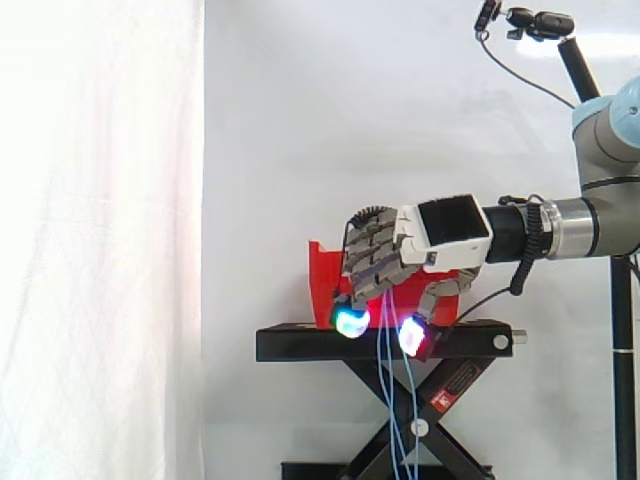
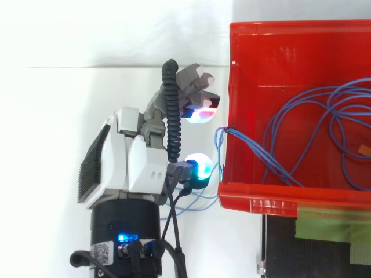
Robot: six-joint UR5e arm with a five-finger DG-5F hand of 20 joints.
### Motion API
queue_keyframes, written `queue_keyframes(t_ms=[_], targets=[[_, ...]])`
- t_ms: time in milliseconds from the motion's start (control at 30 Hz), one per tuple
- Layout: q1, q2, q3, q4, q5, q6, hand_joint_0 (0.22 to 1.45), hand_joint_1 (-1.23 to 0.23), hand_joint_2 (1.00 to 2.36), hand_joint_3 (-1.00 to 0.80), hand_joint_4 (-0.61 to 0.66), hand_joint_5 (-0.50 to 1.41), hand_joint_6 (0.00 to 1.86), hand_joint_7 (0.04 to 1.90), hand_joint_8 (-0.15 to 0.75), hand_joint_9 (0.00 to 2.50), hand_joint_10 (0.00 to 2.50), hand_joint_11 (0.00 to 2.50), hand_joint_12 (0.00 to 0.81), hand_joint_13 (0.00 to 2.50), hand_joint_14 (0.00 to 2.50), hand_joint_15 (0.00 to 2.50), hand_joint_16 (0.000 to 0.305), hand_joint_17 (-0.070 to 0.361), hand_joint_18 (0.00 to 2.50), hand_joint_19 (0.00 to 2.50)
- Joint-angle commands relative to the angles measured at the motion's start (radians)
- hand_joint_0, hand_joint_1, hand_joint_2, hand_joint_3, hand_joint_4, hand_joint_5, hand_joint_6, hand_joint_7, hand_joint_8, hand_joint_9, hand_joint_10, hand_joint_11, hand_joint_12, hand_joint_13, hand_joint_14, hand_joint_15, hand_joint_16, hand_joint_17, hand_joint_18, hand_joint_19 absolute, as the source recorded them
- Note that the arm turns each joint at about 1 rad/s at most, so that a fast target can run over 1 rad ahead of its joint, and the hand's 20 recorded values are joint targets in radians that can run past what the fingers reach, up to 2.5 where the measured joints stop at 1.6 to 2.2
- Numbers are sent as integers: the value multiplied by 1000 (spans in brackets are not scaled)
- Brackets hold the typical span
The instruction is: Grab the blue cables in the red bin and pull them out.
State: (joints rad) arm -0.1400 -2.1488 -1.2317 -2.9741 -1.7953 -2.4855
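- From the side: ribbed grey-and-white hand (image 1: 420, 245) reaching in level from 3 o'clock, in front of the glossy red bin (image 1: 322, 275), a hard plastic box on a flat black stand (image 1: 300, 345) with crossed scissor legs.
- Fingers curled down towards 6 o'clock with the thumb opposite, open and not gripping the blue cables (image 1: 384, 345). Rounded glowing pads (image 1: 350, 322), one cyan and one white-magenta, level with the stand's top edge.
- Thin, smooth strands hanging almost straight to 6 o'clock between the pads, past the stand's front.
- Open room at 9 and 12 o'clock of the hand, before a softly folded white curtain (image 1: 100, 240).
- From above: red bin (image 2: 255, 200) at 3 o'clock, with a thick straight rim and shiny floor; hand (image 2: 130, 162) just beside its 9 o'clock wall.
- Most of the blue cables (image 2: 255, 150) lying in loose, tangled loops on the bin floor. A few strands bent over the 9 o'clock wall, dropping between the two pads (image 2: 197, 164), then slack curves at 6 o'clock of the cyan one.
- Plain white ground at 9 and 12 o'clock of the hand; black stand (image 2: 278, 243) at 6 o'clock of the bin.
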Motion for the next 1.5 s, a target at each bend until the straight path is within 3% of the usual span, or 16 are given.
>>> queue_keyframes(t_ms=[0, 300, 433, 700, 767, 867, 1467], targets=[[-4, 0, 0, 6, -6, 4, 723, -975, 1000, -1000, 92, 774, 14, 661, 237, 874, 27, 809, 337, 684, 21, 488, 48, 108, 487, 443], [-7, -20, 0, 43, -33, 4, 724, -974, 1000, -1000, 91, 775, 14, 655, 238, 872, 27, 809, 336, 686, 19, 489, 48, 108, 488, 443], [-10, -19, 0, -34, -46, 1, 724, -974, 1000, -1000, 96, 776, 14, 662, 237, 875, 24, 803, 337, 685, 19, 491, 48, 108, 488, 443], [-15, -19, 6, -69, -47, 1, 725, -972, 1000, -1000, 98, 779, 13, 659, 237, 876, 27, 801, 337, 685, 19, 491, 48, 108, 487, 443], [-15, -19, 26, -135, -52, 1, 726, -971, 1000, -1000, 97, 777, 14, 664, 239, 872, 26, 806, 337, 685, 21, 488, 48, 107, 485, 443], [-15, -19, 37, -164, -52, 1, 726, -972, 1000, -1000, 92, 776, 14, 657, 239, 868, 26, 802, 336, 684, 20, 488, 48, 107, 485, 443], [-15, -20, 49, -157, -70, -129, 732, -980, 1000, -1000, 87, 761, 14, 641, 235, 869, 27, 804, 335, 682, 19, 485, 47, 107, 484, 444]])
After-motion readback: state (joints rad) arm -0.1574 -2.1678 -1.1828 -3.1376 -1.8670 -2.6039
